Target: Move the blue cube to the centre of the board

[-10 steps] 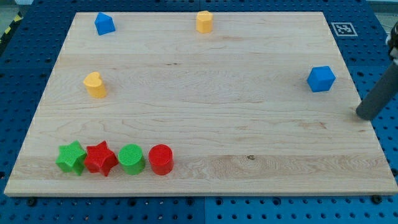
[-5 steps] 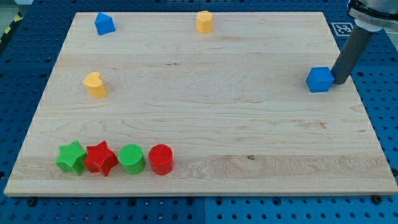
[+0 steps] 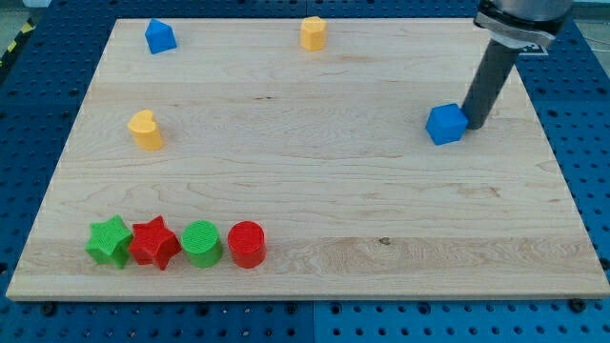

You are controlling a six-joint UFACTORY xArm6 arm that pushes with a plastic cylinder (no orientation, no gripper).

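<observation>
The blue cube (image 3: 446,124) lies on the wooden board (image 3: 315,171), right of the board's centre. My tip (image 3: 474,124) is on the board, touching the cube's right side. The dark rod rises from there toward the view's top right.
A blue house-shaped block (image 3: 160,36) sits at the top left and a yellow hexagonal block at the top middle. A yellow heart-shaped block (image 3: 146,131) is at the left. Along the bottom left stand a green star (image 3: 110,241), a red star (image 3: 154,242), a green cylinder (image 3: 202,243) and a red cylinder (image 3: 247,244).
My tip came in from the right edge to the cube's right side and pushed the blue cube leftward across the board. The other blocks have not moved.
</observation>
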